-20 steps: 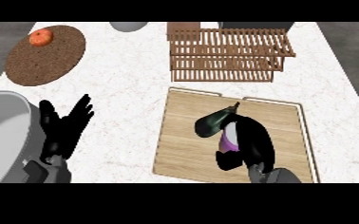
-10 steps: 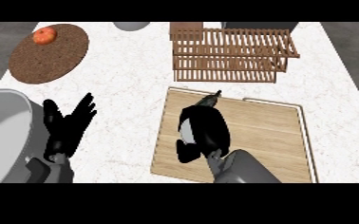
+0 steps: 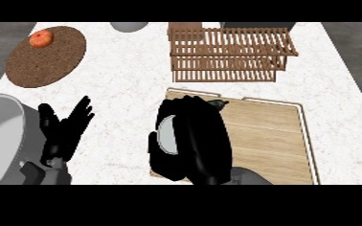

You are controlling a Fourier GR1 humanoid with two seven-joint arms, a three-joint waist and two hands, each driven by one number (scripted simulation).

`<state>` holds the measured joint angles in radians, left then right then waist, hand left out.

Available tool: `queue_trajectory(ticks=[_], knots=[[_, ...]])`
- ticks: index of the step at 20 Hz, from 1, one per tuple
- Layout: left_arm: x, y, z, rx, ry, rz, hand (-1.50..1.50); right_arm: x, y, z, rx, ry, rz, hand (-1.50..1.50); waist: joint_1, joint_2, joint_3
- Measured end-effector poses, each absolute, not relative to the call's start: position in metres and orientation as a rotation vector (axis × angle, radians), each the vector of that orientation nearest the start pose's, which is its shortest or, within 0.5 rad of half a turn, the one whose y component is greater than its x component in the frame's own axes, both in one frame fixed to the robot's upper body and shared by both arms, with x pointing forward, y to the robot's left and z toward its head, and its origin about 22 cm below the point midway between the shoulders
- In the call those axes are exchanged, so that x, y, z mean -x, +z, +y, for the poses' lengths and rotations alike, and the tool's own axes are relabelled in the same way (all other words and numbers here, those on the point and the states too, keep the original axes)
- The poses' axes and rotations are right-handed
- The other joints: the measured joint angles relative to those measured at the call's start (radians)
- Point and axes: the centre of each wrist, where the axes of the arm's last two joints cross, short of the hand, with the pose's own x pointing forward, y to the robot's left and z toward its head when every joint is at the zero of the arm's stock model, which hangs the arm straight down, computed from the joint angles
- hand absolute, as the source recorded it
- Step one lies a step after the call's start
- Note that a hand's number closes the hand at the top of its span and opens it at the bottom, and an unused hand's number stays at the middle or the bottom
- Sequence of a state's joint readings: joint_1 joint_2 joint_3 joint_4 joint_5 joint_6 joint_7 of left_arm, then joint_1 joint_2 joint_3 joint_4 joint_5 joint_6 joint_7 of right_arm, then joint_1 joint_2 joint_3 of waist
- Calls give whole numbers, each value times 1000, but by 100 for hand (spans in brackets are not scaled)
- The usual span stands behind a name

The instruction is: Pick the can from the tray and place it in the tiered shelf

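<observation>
My right hand (image 3: 194, 143) is over the left end of the tray (image 3: 272, 134), fingers curled round the eggplant (image 3: 167, 135). Only the dark stem tip of the eggplant shows at the top of the hand, the rest is hidden. I can't tell if it's off the tray yet or just gripped in place.

Step in hand, as I read it: set the eggplant down on the tray.

The tiered shelf (image 3: 230, 55) sits just beyond the tray's far edge, wooden slats, open toward me.

My left hand (image 3: 65, 129) rests open at lower left, fingers up, well clear.

Around: brown round mat (image 3: 46, 57) far left with an orange fruit (image 3: 41, 38) on it, grey bowl (image 3: 129, 26) at the counter's (image 3: 127, 86) far edge. Nothing in the path between tray and shelf.
</observation>
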<state>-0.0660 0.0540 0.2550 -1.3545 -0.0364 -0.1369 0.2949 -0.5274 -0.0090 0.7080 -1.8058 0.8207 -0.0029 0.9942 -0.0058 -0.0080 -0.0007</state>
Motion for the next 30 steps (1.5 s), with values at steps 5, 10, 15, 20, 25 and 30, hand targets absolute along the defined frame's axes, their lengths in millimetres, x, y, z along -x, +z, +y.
queue_trajectory(ticks=[5,10,15,20,25,30], knots=[[-246,-32,297,-95,48,-1115,0,-209,208,-43,707,752,-1677,150,1,1,0],[-244,-31,298,-97,51,-1112,0,-220,260,-58,751,646,-1753,150,3,1,0],[-243,-32,291,-95,51,-1121,0,-245,296,-74,782,567,-1754,150,6,3,1],[-242,-30,294,-93,46,-1114,0,-274,330,-91,829,507,-1735,150,10,5,0],[-247,-29,294,-88,43,-1110,0,-303,354,-112,853,490,-1692,150,11,7,0],[-252,-24,292,-93,48,-1113,0,-334,365,-127,857,541,-1630,150,14,8,0]])
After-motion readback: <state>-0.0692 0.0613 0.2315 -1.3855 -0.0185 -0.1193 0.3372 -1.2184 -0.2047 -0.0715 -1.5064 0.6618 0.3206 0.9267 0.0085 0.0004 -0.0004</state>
